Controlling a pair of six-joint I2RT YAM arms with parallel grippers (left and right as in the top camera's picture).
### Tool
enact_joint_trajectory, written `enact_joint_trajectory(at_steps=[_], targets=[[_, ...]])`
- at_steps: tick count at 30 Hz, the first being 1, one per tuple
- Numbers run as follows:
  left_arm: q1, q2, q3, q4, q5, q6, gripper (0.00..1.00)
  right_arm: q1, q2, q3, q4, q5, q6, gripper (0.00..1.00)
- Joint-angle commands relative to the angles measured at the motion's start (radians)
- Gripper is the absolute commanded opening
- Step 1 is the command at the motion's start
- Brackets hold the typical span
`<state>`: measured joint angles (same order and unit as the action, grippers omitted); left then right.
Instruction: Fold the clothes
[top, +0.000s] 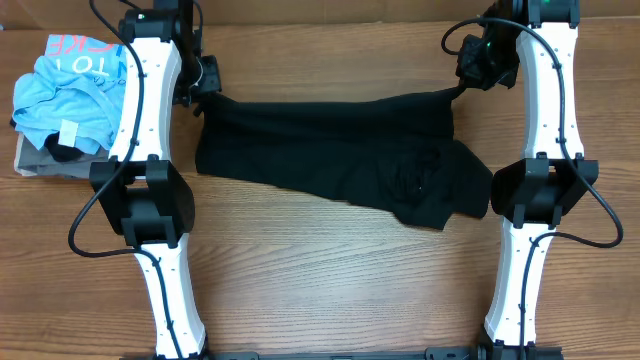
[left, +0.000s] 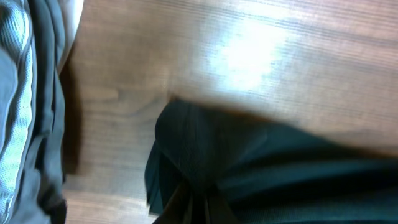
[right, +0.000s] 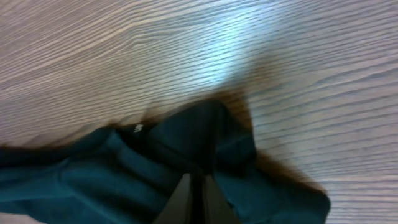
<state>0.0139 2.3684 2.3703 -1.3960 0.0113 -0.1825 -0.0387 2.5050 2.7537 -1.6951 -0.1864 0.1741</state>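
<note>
Right wrist and overhead show clothes (right: 124, 180) with possibly a label (right: 138, 128).

The black garment (top: 330, 150) looks to me like soft, matt, creased cloth. My table (top: 320, 300) is smooth, grained wood with a faint sheen. The light blue T-shirt (top: 60, 85) is thin cloth.
</note>
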Motion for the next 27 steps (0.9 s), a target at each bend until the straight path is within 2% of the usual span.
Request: enact_joint_trajectory(at_steps=[1, 6, 15, 21, 27], targets=[[0.01, -0.023, 0.011, -0.047, -0.013, 0.062, 0.04, 0.001, -0.086, 0.01, 0.001, -0.049, -0.001, 0.04], [0.029, -0.023, 0.011, -0.108, -0.013, 0.075, 0.04, 0.011, -0.163, -0.105, 0.0, -0.039, 0.01, 0.04], [0.055, -0.022, 0.011, -0.186, -0.022, 0.15, 0.04, 0.011, -0.426, -0.68, 0.033, 0.077, 0.017, 0.04], [0.055, -0.017, -0.014, -0.127, -0.022, 0.161, 0.04, 0.011, -0.548, -1.047, 0.189, 0.072, 0.037, 0.04], [0.053, -0.017, -0.138, -0.037, -0.021, 0.161, 0.04, 0.011, -0.551, -1.188, 0.276, 0.065, 0.039, 0.04]])
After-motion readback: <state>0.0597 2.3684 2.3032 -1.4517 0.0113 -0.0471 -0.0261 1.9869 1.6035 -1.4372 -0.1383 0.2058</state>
